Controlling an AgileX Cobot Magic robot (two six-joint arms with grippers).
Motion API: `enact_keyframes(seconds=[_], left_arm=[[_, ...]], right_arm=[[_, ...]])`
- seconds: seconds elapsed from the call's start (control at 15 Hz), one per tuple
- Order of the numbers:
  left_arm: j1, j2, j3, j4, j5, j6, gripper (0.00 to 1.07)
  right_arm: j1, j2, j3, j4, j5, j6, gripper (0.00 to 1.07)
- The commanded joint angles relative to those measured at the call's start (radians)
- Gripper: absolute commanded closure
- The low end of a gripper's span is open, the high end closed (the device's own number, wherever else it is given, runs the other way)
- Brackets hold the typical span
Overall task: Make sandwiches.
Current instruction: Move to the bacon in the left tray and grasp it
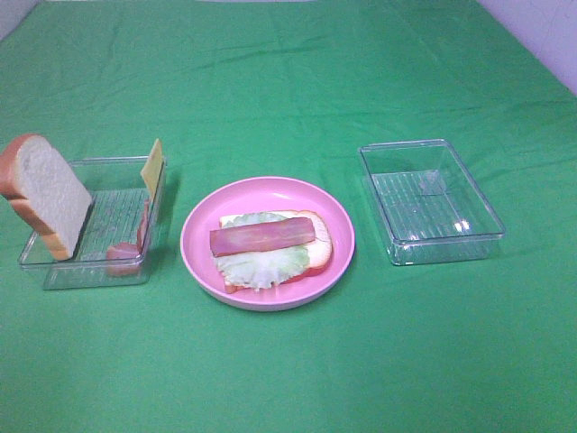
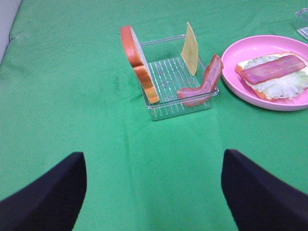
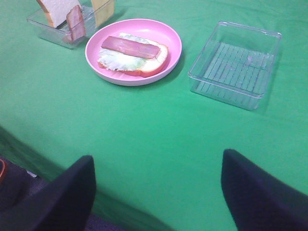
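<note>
A half-built sandwich lies on the round pink plate point(image 1: 194, 236): one bread slice point(image 1: 320, 257) at the bottom, lettuce point(image 1: 261, 266) on it and a ham strip point(image 1: 262, 238) on top. The second bread slice point(image 1: 45, 194) leans upright in the left clear tray point(image 1: 54, 271), with the yellow cheese square point(image 1: 151, 167) and another ham strip point(image 1: 135, 239). My left gripper point(image 2: 154, 192) is open and empty, well short of that tray point(image 2: 178, 108). My right gripper point(image 3: 156, 192) is open and empty, well back from the plate point(image 3: 173, 43). Neither arm shows in the exterior high view.
An empty clear tray point(image 1: 433, 203) stands to the right of the plate; it also shows in the right wrist view point(image 3: 236, 65). A green cloth point(image 1: 288, 90) covers the table. The table's near edge point(image 3: 29, 159) shows in the right wrist view.
</note>
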Motion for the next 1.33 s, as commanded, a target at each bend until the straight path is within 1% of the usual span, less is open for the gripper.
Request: enact_keyframes(seconds=[0.07, 0.2, 0.4, 0.47, 0.53, 0.6, 0.73, 0.8, 0.93, 1.0, 1.07, 1.13, 1.2, 1.27, 1.33], left_arm=[[0.004, -0.013, 0.002, -0.032, -0.011, 0.002, 0.32], [0.004, -0.003, 0.002, -0.032, -0.012, -0.004, 0.32], [0.004, 0.090, -0.024, -0.035, -0.103, -0.095, 0.32], [0.004, 0.090, -0.024, -0.035, -0.103, -0.095, 0.32], [0.004, 0.172, -0.027, -0.040, -0.145, -0.110, 0.32], [0.004, 0.333, -0.028, -0.061, -0.169, -0.108, 0.32], [0.004, 0.333, -0.028, -0.061, -0.169, -0.108, 0.32], [0.004, 0.507, -0.045, -0.113, -0.213, -0.095, 0.32], [0.004, 0.692, -0.094, -0.127, -0.255, -0.048, 0.32], [0.004, 0.835, -0.144, -0.130, -0.275, -0.020, 0.32], [0.001, 0.962, -0.202, -0.156, -0.277, 0.000, 0.32], [-0.006, 1.003, -0.224, -0.167, -0.277, 0.006, 0.32], [-0.006, 1.003, -0.224, -0.167, -0.277, 0.006, 0.32], [-0.047, 1.110, -0.286, -0.194, -0.283, 0.020, 0.32], [-0.118, 1.205, -0.339, -0.203, -0.299, 0.002, 0.32]], right_arm=[[0.001, -0.012, 0.005, 0.006, -0.015, -0.017, 0.38], [0.001, -0.012, 0.005, 0.006, -0.015, -0.017, 0.38], [0.001, -0.012, 0.005, 0.006, -0.015, -0.017, 0.38], [0.001, -0.012, 0.005, 0.006, -0.015, -0.017, 0.38], [0.001, -0.012, 0.005, 0.006, -0.015, -0.017, 0.38], [0.001, -0.012, 0.005, 0.006, -0.015, -0.017, 0.38], [0.001, -0.012, 0.005, 0.006, -0.015, -0.017, 0.38], [0.001, -0.012, 0.005, 0.006, -0.015, -0.017, 0.38], [0.001, -0.012, 0.005, 0.003, -0.015, -0.021, 0.38], [0.001, -0.012, 0.005, 0.004, -0.015, -0.024, 0.38], [0.001, -0.012, 0.005, 0.004, -0.015, -0.025, 0.38], [0.001, -0.012, 0.005, 0.004, -0.015, -0.025, 0.38], [0.001, -0.012, 0.005, 0.004, -0.015, -0.025, 0.38], [0.001, -0.012, 0.005, 0.004, -0.015, -0.025, 0.38], [0.001, -0.012, 0.005, 0.005, -0.015, -0.023, 0.38]])
